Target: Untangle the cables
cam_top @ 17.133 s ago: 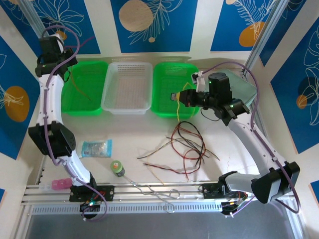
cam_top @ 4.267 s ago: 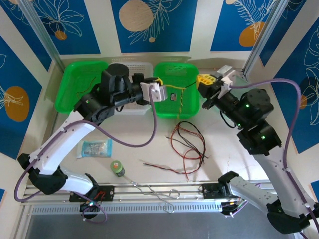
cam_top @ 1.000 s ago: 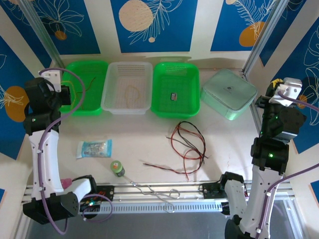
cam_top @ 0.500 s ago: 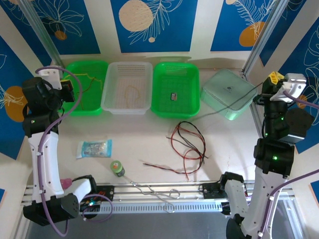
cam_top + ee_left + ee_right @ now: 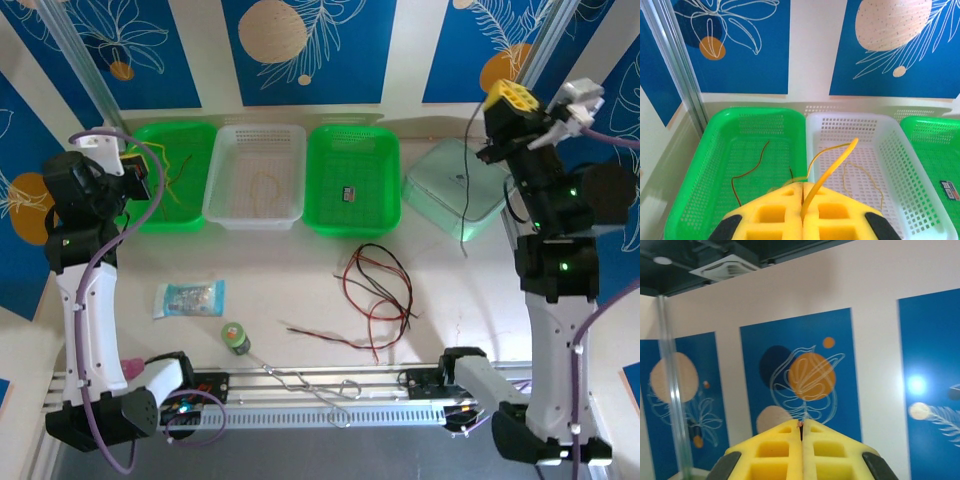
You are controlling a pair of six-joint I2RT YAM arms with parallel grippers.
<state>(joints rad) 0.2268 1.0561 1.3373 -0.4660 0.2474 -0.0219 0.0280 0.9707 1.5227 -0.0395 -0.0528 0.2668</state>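
Higher now, right jaws sit clenched, maybe pinching a dangling dark cable point(image 5: 465, 190); left jaws clamp a yellow cable point(image 5: 832, 162) above the green tray point(image 5: 720, 150) and white tray point(image 5: 895, 150).

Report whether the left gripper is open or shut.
Shut, on the yellow cable. In the left wrist view the left gripper has its pads meeting with no gap, and the cable sticks out from the seam between them.

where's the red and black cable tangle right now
In the top view the red and black cable tangle lies on the table right of centre, just in front of the right-hand green basket.
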